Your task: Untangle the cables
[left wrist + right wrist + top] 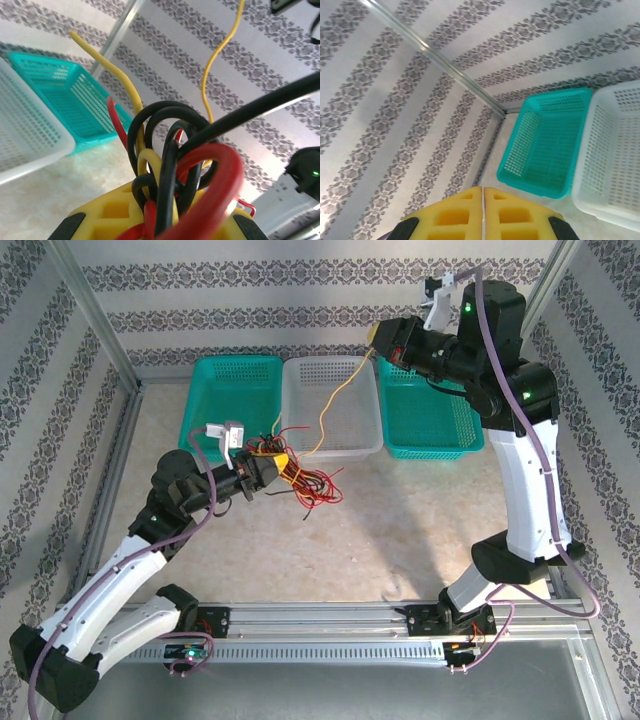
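Left wrist view showed the left tool (160, 227) clenched on a knotted bundle of thin red, black and yellow cables (175, 175), with loops crowded over its yellow pads (112, 212). From above, that knot was held high over the pale tabletop (400, 520), left of centre. One thin yellow wire (335, 400) ran up from it across the white mesh plastic basket (350, 450) to the right tool (378, 342) at upper right, which was clamped shut and apparently pinching the wire's end. Doing this well probably meant pulling slowly along the wire's line, keeping the anchor firm, and stopping if loops tightened.
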You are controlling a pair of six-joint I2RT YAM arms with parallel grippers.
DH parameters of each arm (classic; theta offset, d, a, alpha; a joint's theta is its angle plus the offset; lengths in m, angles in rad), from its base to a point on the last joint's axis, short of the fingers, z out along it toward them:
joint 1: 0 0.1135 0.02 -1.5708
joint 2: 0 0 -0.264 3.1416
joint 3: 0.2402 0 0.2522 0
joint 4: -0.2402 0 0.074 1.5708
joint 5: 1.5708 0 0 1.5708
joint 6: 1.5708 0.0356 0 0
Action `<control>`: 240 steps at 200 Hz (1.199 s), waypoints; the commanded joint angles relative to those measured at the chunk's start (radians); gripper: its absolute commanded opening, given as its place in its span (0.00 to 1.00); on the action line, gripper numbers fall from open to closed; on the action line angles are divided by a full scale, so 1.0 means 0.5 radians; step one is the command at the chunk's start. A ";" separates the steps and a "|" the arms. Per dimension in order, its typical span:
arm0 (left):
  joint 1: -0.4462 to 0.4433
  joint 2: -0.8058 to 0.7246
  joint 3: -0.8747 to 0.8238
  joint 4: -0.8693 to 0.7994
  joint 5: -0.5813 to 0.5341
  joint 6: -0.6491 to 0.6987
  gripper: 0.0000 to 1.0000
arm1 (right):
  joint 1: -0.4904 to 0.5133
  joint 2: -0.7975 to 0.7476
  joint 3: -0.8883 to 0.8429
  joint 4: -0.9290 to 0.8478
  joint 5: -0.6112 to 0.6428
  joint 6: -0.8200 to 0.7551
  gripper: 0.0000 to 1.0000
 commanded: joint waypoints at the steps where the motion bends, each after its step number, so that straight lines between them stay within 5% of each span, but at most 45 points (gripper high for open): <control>1: 0.017 0.012 0.027 -0.140 0.351 -0.116 0.00 | -0.116 -0.047 -0.099 0.279 0.162 -0.040 0.00; 30: 0.021 -0.066 0.062 0.100 0.405 -0.307 0.00 | -0.207 0.001 -0.301 0.302 0.172 -0.087 0.00; 52: 0.023 -0.042 0.053 0.662 0.325 -0.642 0.00 | -0.278 0.015 -0.617 0.422 0.101 -0.075 0.00; 96: 0.024 0.196 0.363 1.423 -0.045 -1.024 0.00 | -0.265 -0.113 -1.560 1.154 -0.048 0.279 0.00; 145: 0.024 0.181 0.692 1.004 -0.914 -0.357 0.00 | 0.108 -0.227 -2.214 1.754 -0.005 0.669 0.00; 181: 0.023 0.367 0.647 1.266 -1.494 0.022 0.00 | 0.509 -0.550 -2.604 1.743 0.089 0.765 0.00; 240: 0.053 0.632 0.635 1.177 -1.751 0.449 0.00 | 0.964 -1.299 -2.794 1.386 0.503 0.726 0.00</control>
